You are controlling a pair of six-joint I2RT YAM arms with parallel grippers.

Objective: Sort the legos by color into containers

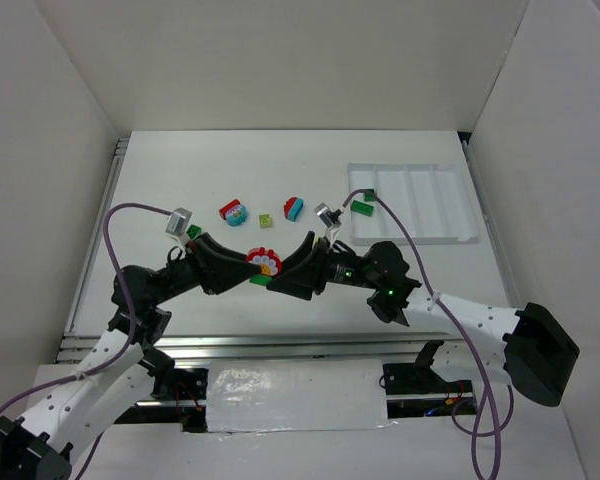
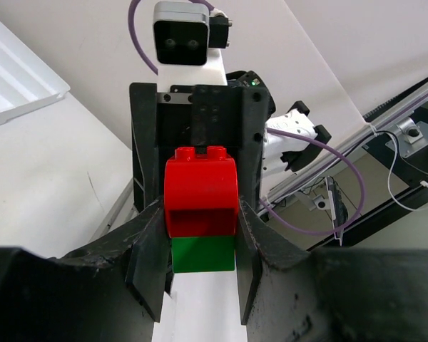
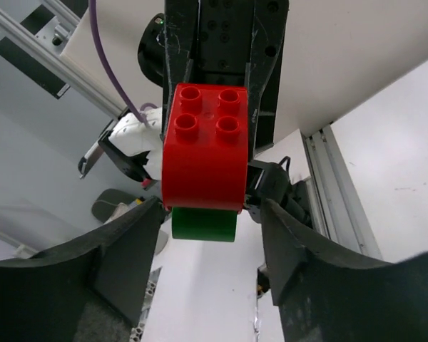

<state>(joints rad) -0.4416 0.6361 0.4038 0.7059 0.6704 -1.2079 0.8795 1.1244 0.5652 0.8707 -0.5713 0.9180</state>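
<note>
Separation step: left gripper clamps the red-and-green brick pair; right gripper straddles it, jaws part-open, gripping nothing. Next: close, pull apart.

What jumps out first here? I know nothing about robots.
Two black grippers meet in the middle at a red-and-green brick pair: the left gripper clamps it, while the right gripper straddles it, jaws apart. Beyond them lie loose bricks, with a white tray at the far right.
</note>
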